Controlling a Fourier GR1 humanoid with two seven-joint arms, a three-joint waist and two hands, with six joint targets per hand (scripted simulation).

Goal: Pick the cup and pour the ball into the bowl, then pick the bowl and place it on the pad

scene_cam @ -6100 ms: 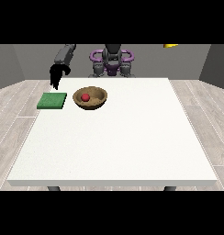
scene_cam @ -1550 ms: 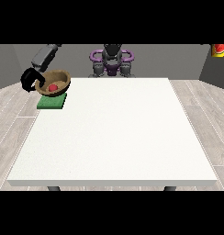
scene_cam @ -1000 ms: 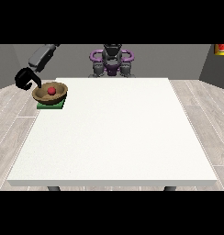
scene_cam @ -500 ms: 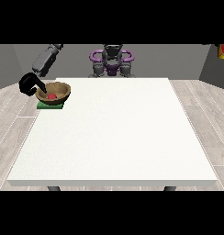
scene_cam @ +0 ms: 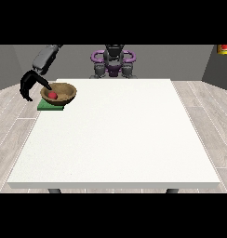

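Bowl (scene_cam: 59, 92), brown and wooden, is seen resting on the green pad (scene_cam: 50, 106) near the white table's (scene_cam: 115, 139) far corner at 10 o'clock, with the red ball (scene_cam: 52, 95) inside. At the view's left, the black hand (scene_cam: 30, 85) hangs at the bowl's 9 o'clock, fingers curled downward and 1 digit reaching the rim; whether the rim is pinched cannot be told. No writing can be read.
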